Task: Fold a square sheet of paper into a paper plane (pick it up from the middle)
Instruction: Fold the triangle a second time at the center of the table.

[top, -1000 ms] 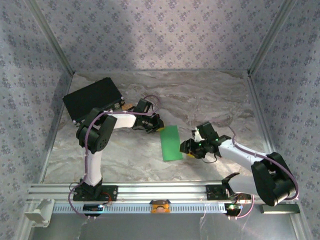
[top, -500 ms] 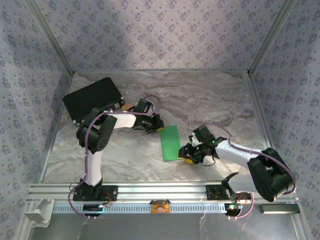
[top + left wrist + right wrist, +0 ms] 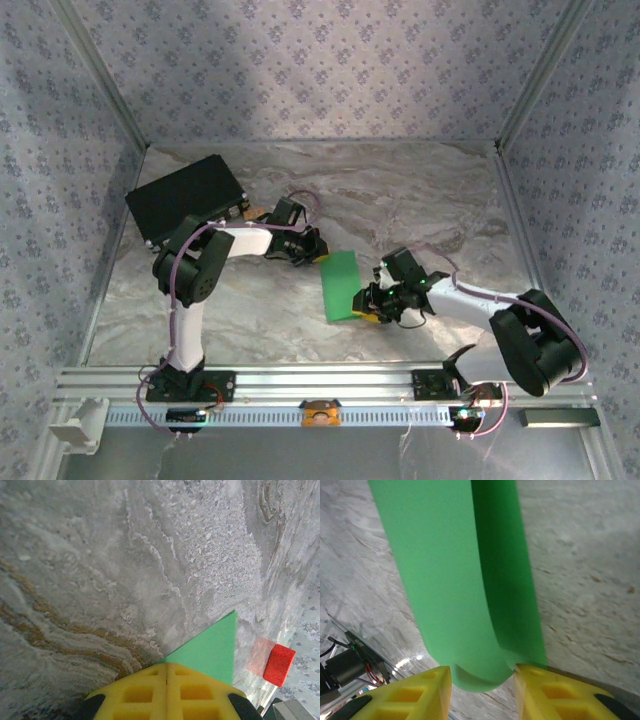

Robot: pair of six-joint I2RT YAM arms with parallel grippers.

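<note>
The square sheet of paper is bright green and lies folded over into a narrow strip on the marble table. My left gripper is at its far corner. In the left wrist view the yellow fingers are pressed together, and a green triangle of the sheet comes out from between them. My right gripper is at the strip's near right edge. In the right wrist view the curled fold of the sheet bulges between that gripper's parted jaws, and only the right finger touches it.
A black rectangular case lies at the back left, behind the left arm. A small red block sits beyond the paper in the left wrist view. Patterned walls enclose the table, and an aluminium rail runs along its near edge.
My right gripper has slid left onto the sheet's near right edge and its jaws have narrowed around the fold. The left arm has stayed put.
</note>
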